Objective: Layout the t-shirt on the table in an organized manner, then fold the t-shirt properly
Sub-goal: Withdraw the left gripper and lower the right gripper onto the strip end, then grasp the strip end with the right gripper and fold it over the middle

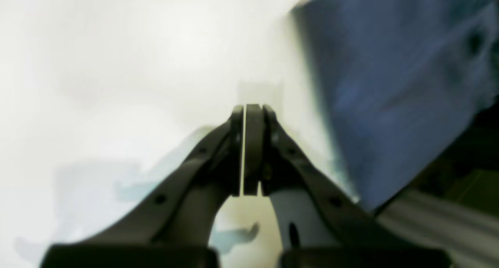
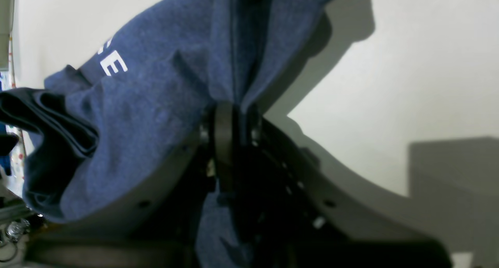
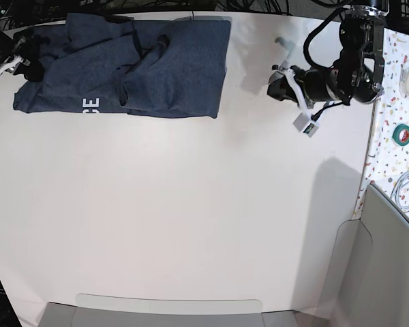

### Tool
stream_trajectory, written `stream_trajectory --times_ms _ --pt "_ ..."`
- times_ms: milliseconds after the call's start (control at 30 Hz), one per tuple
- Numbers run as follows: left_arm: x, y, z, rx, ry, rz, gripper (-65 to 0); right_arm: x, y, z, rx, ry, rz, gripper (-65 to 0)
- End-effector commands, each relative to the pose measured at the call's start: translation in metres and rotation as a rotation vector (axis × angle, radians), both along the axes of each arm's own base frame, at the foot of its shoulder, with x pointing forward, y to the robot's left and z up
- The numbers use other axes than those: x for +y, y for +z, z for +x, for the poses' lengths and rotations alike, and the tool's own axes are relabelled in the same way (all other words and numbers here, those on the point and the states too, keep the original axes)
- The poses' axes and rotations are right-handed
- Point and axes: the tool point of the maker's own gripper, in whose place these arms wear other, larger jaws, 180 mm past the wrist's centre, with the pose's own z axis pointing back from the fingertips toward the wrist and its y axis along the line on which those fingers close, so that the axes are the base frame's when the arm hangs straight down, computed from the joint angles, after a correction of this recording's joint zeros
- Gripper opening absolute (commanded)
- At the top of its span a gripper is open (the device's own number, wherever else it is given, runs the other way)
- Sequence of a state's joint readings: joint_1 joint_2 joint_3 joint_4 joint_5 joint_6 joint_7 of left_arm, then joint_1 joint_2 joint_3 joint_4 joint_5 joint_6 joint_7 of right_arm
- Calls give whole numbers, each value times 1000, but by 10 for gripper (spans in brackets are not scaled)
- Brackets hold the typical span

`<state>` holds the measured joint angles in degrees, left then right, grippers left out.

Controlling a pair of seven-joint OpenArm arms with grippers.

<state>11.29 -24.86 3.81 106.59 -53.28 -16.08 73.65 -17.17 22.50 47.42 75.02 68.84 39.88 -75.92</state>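
Right gripper (image 2: 234,122) clenched on a bunched fold of the t-shirt (image 3: 129,68), shirt rumpled at eleven o'clock on the table (image 3: 191,218), left gripper (image 1: 251,116) pinched closed, empty, at two o'clock, well apart.

Your left wrist view is smeared by blur: beyond and to the right of the left end effector (image 1: 249,112) the shirt (image 1: 393,85) is only a soft blue patch, cut off by the top and right edges, with no weave or lettering readable. Pale shapes on the surface (image 1: 117,65) below that end effector are too blurred to name.

In your right wrist view, cloth is pinched in the right end effector (image 2: 230,120), and you can see its fingertips. The white lettering (image 2: 111,63) left of it is partly folded under; only an E reads.

In the base view the right end effector is visible near the left edge, over the left end of the shirt.
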Motion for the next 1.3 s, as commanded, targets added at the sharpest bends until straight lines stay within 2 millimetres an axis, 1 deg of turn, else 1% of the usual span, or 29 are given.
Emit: stream_trajectory --times_ms 0,33,133,233,333,467,500,533,600,667,767,833,900,1033,1133,1267 --pt "4 2 -3 -13 11 -14 -649 -6 15 8 -36 21 -44 -650" --pt "8 -5 -9 4 26 -15 -649 -3 20 11 -49 36 -57 -650" --pt "15 -22 -29 58 54 -11 -649 18 35 24 -120 75 -82 -650" --pt "16 -26 -35 76 59 -11 -649 34 50 31 -159 123 -171 -650" --pt "15 -27 -36 79 59 -13 -649 63 65 39 -197 193 -270 -650" --pt "15 -27 -36 79 59 -13 -649 126 81 49 -253 350 -378 -650" --pt "16 -27 -36 80 58 -13 -649 141 80 51 -258 386 -379 -650" --pt "14 -27 -37 83 53 -14 -649 155 77 52 -260 425 -369 -650" --pt "4 -30 -43 100 22 -24 -649 186 74 58 -275 513 -347 -650" --pt "-3 -32 -49 113 -3 -30 -649 213 70 58 -285 598 -327 -650" --pt "-11 -34 -54 123 -25 -39 -649 255 75 58 -354 701 -275 -650" --pt "-9 -38 -54 127 -25 -26 -649 281 79 54 -395 765 -236 -650" --pt "-7 -39 -44 106 -23 0 -649 297 78 50 -405 818 -233 -650" --pt "-4 -58 -43 131 -1 53 -649 318 73 43 -404 900 -251 -650" --pt "0 -71 -46 159 17 77 -649 335 78 41 -435 957 -242 -650" --pt "0 -74 -47 166 24 74 -649 351 89 47 -491 1003 -241 -650"
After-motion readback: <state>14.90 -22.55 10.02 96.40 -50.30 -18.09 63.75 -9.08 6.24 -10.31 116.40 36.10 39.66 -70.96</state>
